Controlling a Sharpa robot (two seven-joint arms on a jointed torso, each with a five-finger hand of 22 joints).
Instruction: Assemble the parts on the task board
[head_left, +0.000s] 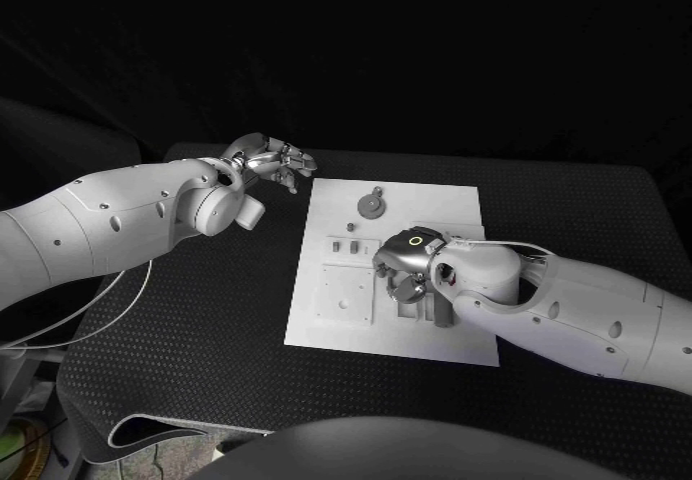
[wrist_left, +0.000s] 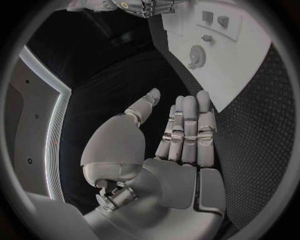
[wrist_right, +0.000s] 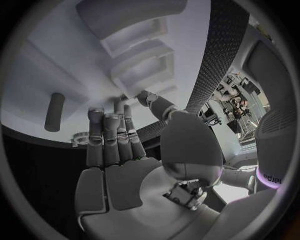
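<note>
Seen from the head: white task board (head_left: 433, 200) lying in the middle of the black table (head_left: 202, 330). Left hand (head_left: 267, 160) hanging over the table just off the board's far left corner, touching nothing, fingers bent a little. Right hand (head_left: 408, 268) low over the middle of the board, its fingers hidden under its own back here, so hard to tell from this view what is touched. A round gear-like part (head_left: 374, 204) lying flat near the board's far edge, well apart from both hands. Small parts (head_left: 343, 245) sitting just beside the right hand, on its left.

Seen from the left wrist: left hand (wrist_left: 169, 140) holding nothing, fingers (wrist_left: 187, 125) straight and pressed side by side, thumb apart. The round part (wrist_left: 197, 54) on the board (wrist_left: 231, 75) past the fingertips, with a clear gap between.

Seen from the right wrist: right hand (wrist_right: 125, 150) with fingers (wrist_right: 106, 135) straight and close together, tips at the board (wrist_right: 50, 65), thumb out to the side. Nothing pinched. A short peg (wrist_right: 54, 111) lying flat on the board near the fingertips, not touched. Raised block shapes (wrist_right: 144, 60) on the board just beyond the fingertips.
</note>
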